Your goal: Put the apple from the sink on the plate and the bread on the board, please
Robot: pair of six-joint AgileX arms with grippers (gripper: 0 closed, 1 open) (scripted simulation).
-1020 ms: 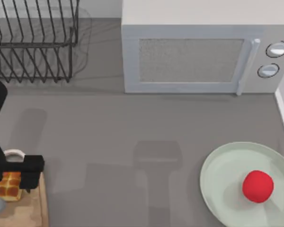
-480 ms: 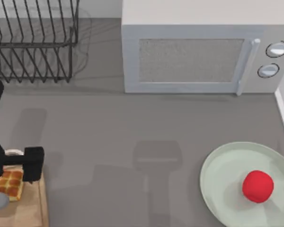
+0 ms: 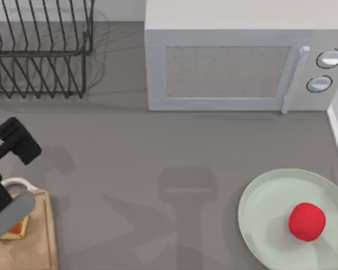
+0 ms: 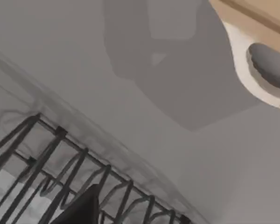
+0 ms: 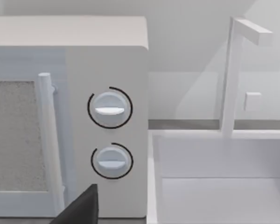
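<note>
While the apple (image 3: 307, 221) sat on the plate (image 3: 265, 202), the bread (image 3: 16, 228) lay on the board (image 3: 36, 247), left arm (image 3: 11, 169) above; finger state indeterminable.

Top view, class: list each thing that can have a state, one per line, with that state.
apple: resting on the plate
plate: holds the apple
bread: lying on the board, partly hidden by the arm
board: bread on it
microwave: door shut
dish rack: empty
</note>
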